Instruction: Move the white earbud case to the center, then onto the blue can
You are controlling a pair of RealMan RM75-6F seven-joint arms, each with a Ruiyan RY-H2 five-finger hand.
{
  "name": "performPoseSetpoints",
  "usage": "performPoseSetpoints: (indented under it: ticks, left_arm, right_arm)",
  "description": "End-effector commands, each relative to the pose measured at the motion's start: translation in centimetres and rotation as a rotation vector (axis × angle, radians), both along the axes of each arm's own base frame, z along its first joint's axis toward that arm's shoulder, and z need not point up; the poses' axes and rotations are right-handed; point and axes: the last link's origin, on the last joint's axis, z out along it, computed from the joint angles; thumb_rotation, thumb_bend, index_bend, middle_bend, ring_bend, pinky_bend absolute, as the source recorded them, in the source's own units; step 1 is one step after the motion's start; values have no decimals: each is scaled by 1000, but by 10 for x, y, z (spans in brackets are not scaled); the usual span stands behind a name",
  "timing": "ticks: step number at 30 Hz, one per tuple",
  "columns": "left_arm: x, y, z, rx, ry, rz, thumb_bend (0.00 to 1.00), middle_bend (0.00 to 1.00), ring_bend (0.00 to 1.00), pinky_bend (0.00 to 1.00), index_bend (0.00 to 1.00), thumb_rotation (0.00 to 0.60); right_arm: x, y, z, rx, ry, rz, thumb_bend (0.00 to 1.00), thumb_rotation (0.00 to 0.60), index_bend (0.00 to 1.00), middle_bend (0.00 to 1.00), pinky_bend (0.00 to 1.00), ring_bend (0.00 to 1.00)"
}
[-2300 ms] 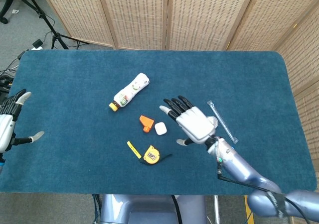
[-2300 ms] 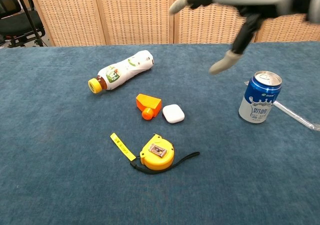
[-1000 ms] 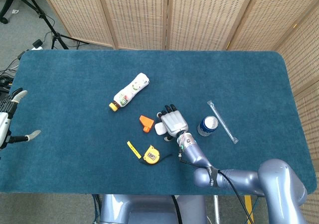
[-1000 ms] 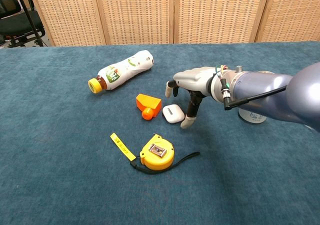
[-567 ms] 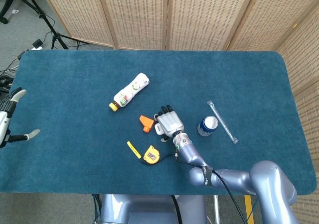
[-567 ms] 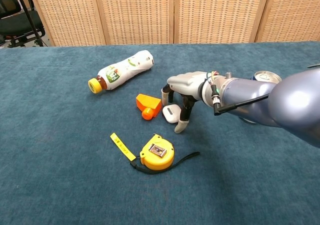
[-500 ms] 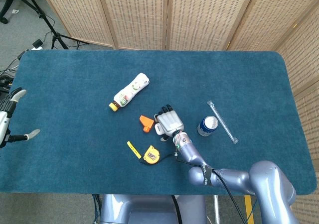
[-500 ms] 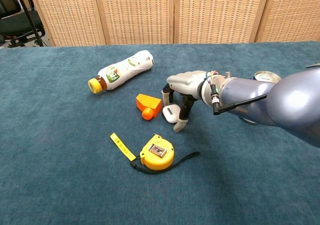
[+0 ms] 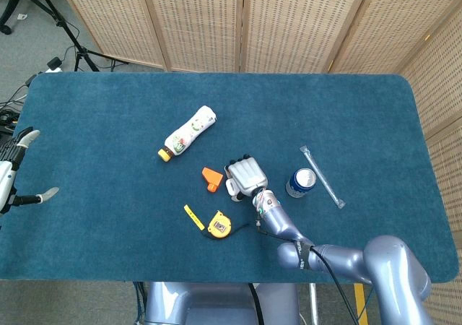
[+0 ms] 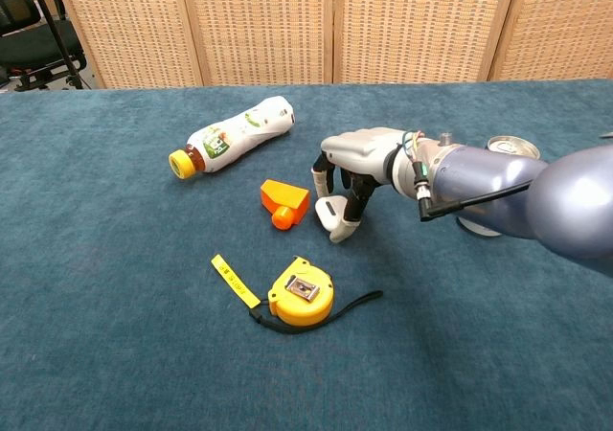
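We see a white bottle [image 10: 235, 135] lying on its side, yellow cap toward us | an orange piece [image 10: 284, 202] near it on the blue cloth | our yellow tape measure [image 10: 301, 297], tape end out | a wrapped straw [image 9: 321, 176] at far right

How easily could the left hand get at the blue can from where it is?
Probably not easily: the left hand sits at the table's far left edge, while the blue can stands well right of center, behind the right hand.
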Motion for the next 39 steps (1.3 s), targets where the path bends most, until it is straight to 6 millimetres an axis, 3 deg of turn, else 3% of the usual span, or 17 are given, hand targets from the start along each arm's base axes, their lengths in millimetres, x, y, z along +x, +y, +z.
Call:
performPoseSetpoints:
  ticks: [1,8,12,18,24,28,31,39]
  left_arm:
    - [0,0,0,0,1,-1,155,0,0,0,0,600]
    - [2,-2,-1,-3,6,-8,155,0,0,0,0,600]
    - [5,-3,-3,-10,14,-22,155,0,0,0,0,600]
    - [9,-6,-9,-24,30,-36,155,0,0,0,0,600]
    - [14,-10,-15,-37,53,-51,155,0,0,0,0,600]
    - [16,-11,-19,-41,66,-55,155,0,0,0,0,600]
    - [17,-12,-22,-44,77,-56,155,0,0,0,0,600]
    - [22,-12,-30,-55,105,-58,157,0,0,0,0,600]
  right_arm:
    - [4,1,13,-15,-24,21,517,600,577,574,219,352]
    - [25,7,77,-90,-120,86,517,600,577,572,220,352]
    - [25,14,132,-151,-140,114,517,600,577,571,220,352]
    - [2,24,203,-238,-129,112,517,600,577,566,220,352]
    - [-47,21,255,-312,-122,21,517,600,577,564,220,352]
    - [-86,16,277,-338,-117,-66,517,600,577,563,220,352]
    - [-109,19,281,-311,-114,-109,517,600,577,561,220,352]
    - [-128,29,258,-175,-73,-114,517,600,577,558,220,352]
